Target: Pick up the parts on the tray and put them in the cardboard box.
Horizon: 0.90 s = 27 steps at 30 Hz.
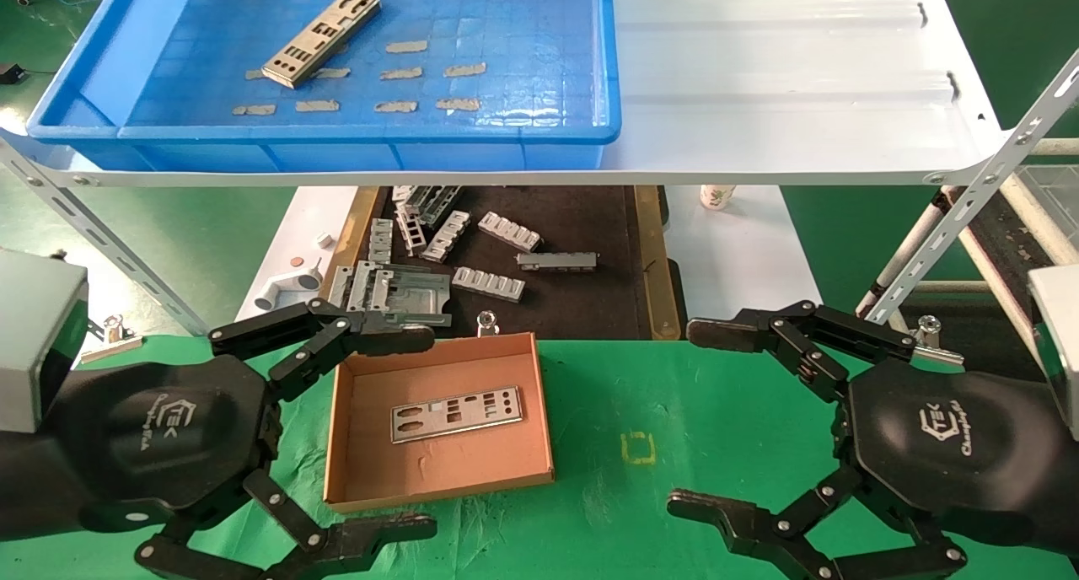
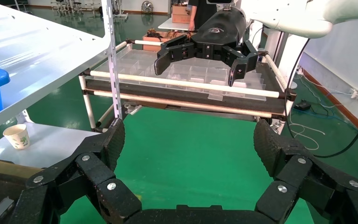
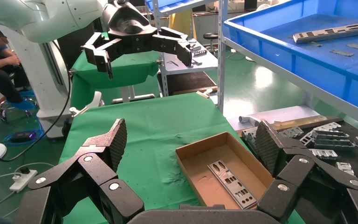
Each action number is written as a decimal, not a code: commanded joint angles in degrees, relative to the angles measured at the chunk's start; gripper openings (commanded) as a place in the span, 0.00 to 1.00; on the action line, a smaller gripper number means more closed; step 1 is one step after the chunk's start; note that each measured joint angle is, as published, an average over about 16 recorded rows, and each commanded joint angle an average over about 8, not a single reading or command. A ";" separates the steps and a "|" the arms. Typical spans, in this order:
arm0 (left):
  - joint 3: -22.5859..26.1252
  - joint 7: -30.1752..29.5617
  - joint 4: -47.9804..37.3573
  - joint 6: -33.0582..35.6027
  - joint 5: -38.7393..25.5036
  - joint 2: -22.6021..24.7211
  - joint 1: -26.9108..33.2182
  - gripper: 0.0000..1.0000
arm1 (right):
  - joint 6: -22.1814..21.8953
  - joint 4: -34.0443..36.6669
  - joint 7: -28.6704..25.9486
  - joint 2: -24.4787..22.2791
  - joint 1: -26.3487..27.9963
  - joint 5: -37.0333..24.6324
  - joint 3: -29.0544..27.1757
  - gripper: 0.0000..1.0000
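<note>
One silver punched part (image 1: 321, 37) lies at an angle on the floor of the blue tray (image 1: 607, 74) on the upper shelf; the right wrist view shows the part (image 3: 331, 33) in the tray (image 3: 279, 46) too. Another part (image 1: 456, 413) lies flat in the cardboard box (image 1: 539, 394) on the green cloth, and appears as the part (image 3: 230, 183) in the box (image 3: 200, 144). My left gripper (image 1: 421, 432) hangs open beside the box's left side, holding nothing. My right gripper (image 1: 693, 418) is open over the cloth right of the box, also empty.
Below the shelf a black wooden-rimmed tray (image 1: 653, 260) holds several ribbed grey brackets (image 1: 488, 283). A paper cup (image 1: 716, 196) stands on the lower white table. Slanted shelf struts (image 1: 969, 217) flank both sides. A yellow square mark (image 1: 638, 448) sits on the cloth.
</note>
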State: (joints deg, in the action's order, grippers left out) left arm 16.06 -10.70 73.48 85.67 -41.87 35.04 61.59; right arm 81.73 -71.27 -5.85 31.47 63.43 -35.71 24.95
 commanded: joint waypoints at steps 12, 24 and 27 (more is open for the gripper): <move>0.00 0.00 0.00 0.00 0.00 0.00 0.00 1.00 | 0.00 0.00 0.00 0.00 0.00 0.00 0.00 1.00; 0.00 0.00 0.00 0.00 0.00 0.00 0.00 1.00 | 0.00 0.00 0.00 0.00 0.00 0.00 0.00 1.00; 0.00 0.00 0.00 0.00 0.00 0.00 0.00 1.00 | 0.00 0.00 0.00 0.00 0.00 0.00 0.00 1.00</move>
State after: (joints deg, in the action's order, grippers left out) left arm 16.06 -10.70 73.48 85.67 -41.87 35.04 61.59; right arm 81.73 -71.27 -5.85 31.47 63.43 -35.71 24.95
